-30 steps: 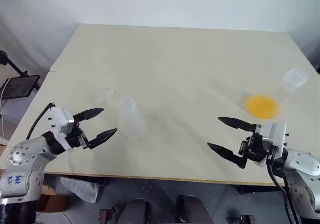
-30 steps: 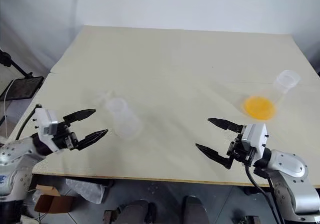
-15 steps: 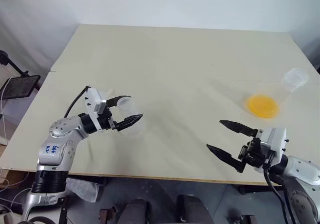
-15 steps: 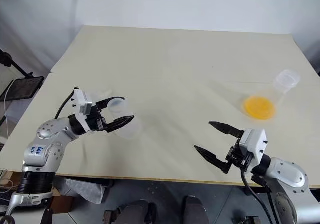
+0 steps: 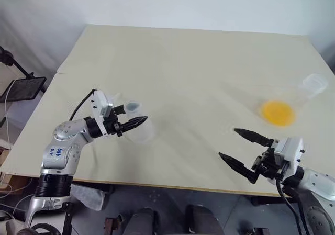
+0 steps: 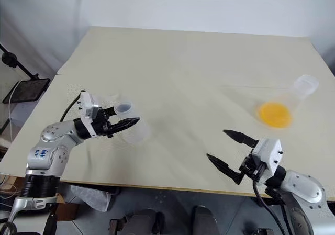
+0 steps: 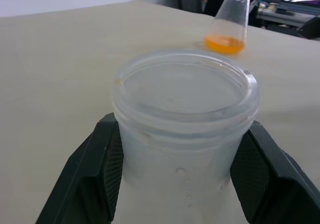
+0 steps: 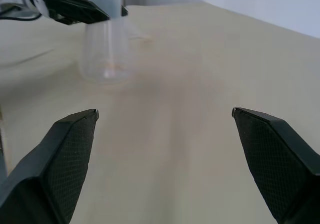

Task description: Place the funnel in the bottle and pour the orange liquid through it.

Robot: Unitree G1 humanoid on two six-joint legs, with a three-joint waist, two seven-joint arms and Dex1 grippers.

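The bottle point(image 5: 141, 132), a small clear conical flask, stands upright on the table's left side. My left gripper point(image 5: 134, 113) is shut on its neck; in the left wrist view both black fingers point(image 7: 107, 169) press the sides of the bottle point(image 7: 185, 114) just below its rim. A faint clear shape beside the gripper's wrist looks like the funnel point(image 6: 112, 99). The orange liquid point(image 5: 277, 112) pools in a larger clear flask point(image 5: 313, 84) standing at the right. Near the front edge my right gripper point(image 5: 228, 143) hangs open and holds nothing, well short of that flask.
The pale table point(image 5: 188, 62) stretches wide between the two flasks. A dark stand with a black tray point(image 5: 23, 87) sits off the table's left edge. In the right wrist view the bottle point(image 8: 105, 54) and my left gripper point(image 8: 75, 7) appear far across the table.
My left gripper has swung in from the front left to the bottle and closed around its neck. The right gripper has stayed open in about the same spot.
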